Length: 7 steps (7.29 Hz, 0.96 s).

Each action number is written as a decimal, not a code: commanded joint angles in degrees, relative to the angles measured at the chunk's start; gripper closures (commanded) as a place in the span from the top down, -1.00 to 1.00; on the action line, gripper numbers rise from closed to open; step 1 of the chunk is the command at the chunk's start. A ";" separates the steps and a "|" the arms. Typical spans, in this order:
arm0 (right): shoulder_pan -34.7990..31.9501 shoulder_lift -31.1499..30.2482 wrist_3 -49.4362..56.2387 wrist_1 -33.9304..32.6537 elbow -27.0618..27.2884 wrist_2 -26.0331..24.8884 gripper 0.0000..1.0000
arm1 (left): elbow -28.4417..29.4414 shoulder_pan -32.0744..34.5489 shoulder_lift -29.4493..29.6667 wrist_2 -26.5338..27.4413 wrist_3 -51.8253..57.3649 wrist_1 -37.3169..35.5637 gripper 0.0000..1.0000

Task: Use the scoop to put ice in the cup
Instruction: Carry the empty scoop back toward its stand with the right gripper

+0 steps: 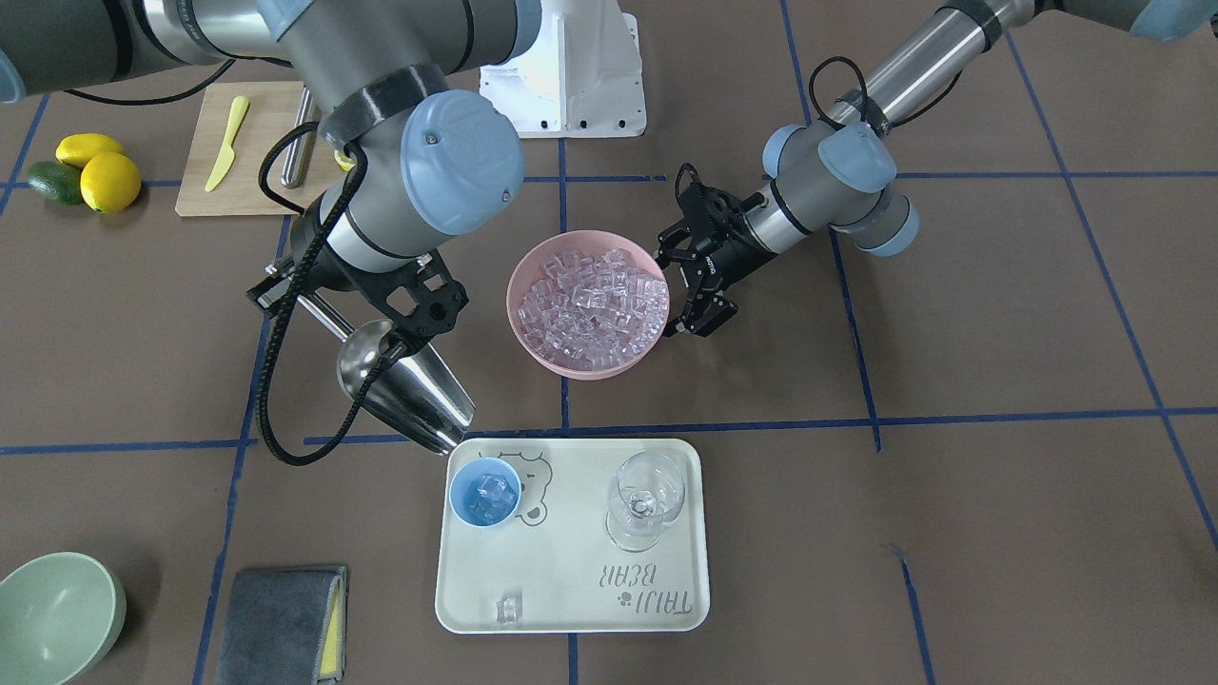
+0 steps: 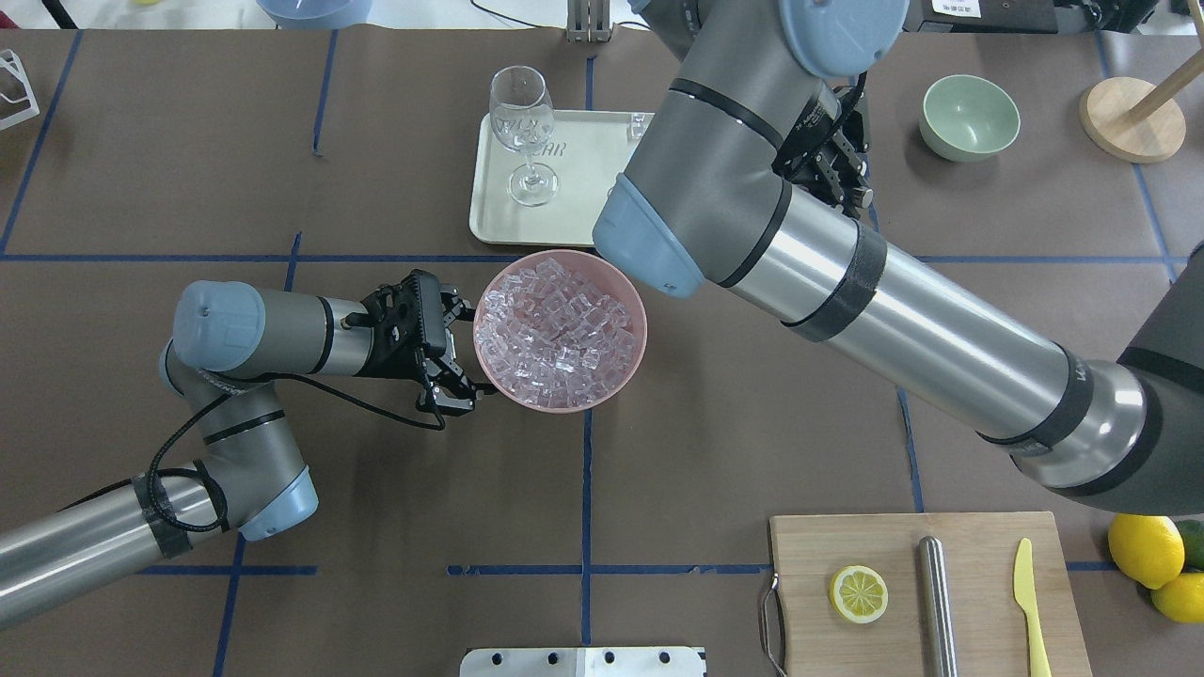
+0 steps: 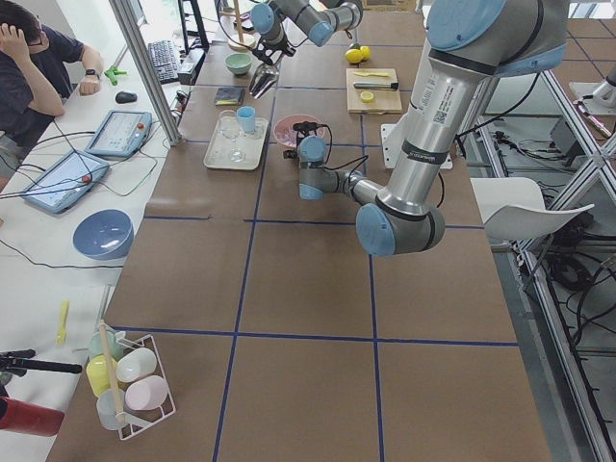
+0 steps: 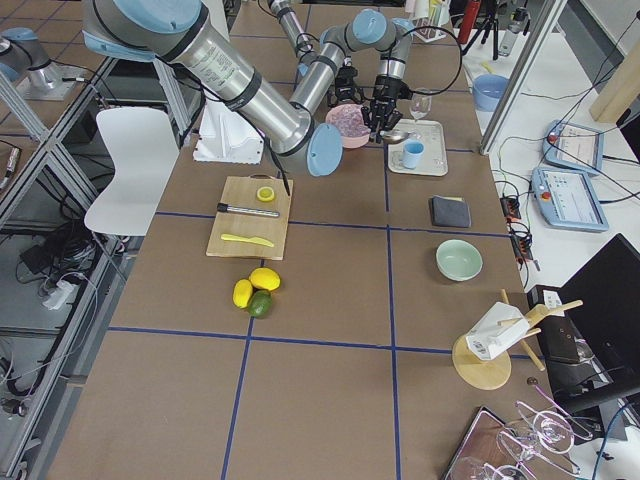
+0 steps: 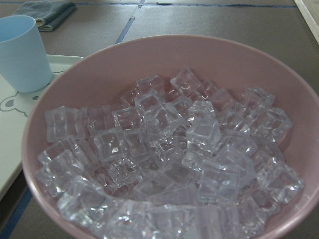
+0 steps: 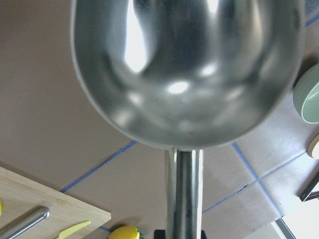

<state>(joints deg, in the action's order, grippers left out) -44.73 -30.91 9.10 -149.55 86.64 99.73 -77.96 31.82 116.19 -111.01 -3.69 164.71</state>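
Right claw [image 1: 283,288]: shut tight on the thin handle of the scoop [image 1: 404,385].
Scoop: tipped down, with its open end low and near the cup [image 1: 484,492], right by the tray's corner. The wrist camera looks into it, and it is shiny and empty.
Cup: light blue, standing up on the tray [image 1: 571,542], next to the bear drawing. A few cubes sit inside it.
Ice [image 1: 590,304]: most of it is piled in the pink bowl [image 1: 571,366]. The bowl sits on the table between the two arms, near the tray.
Loose cube [image 1: 510,609]: it lies by itself on the tray, at the edge away from the bowl and apart from the cup.
Left claw [image 2: 468,353]: open wide and holding nothing. Its fingers are just beside the pink bowl's wall. I cannot tell if they touch it.
Wine glass [image 1: 647,499]: clear, standing up on the same tray, apart from the cup.
Cutting board [image 2: 809,545]: a lemon slice [image 2: 858,593], a steel rod [image 2: 936,602] and a yellow knife [image 2: 1030,602] lie on it.
Green bowl [image 1: 57,614]: on the table, off the tray, beside a grey cloth [image 1: 281,623].
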 commanded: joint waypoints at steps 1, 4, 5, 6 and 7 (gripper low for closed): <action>-2.02 -2.03 -1.62 0.05 4.74 2.57 -1.00 | 0.00 0.00 -0.09 0.00 0.00 0.00 1.00; -6.06 -11.42 -10.76 0.31 18.62 12.99 -1.00 | -0.17 0.00 -0.09 0.00 0.00 0.00 1.00; -8.25 -15.37 -10.94 0.31 21.70 17.90 -1.00 | -0.18 -0.09 -0.09 0.00 0.00 0.00 1.00; -9.14 -18.62 -12.86 0.31 24.95 19.95 -1.00 | -0.18 0.00 -0.09 0.00 0.00 0.00 1.00; -9.32 -22.14 -16.71 0.74 28.20 21.71 -1.00 | -0.18 0.00 -0.09 0.00 0.00 0.00 1.00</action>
<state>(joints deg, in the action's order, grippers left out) -53.26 -48.57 -3.86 -149.14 110.61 118.58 -78.13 31.79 116.11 -111.01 -3.69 164.71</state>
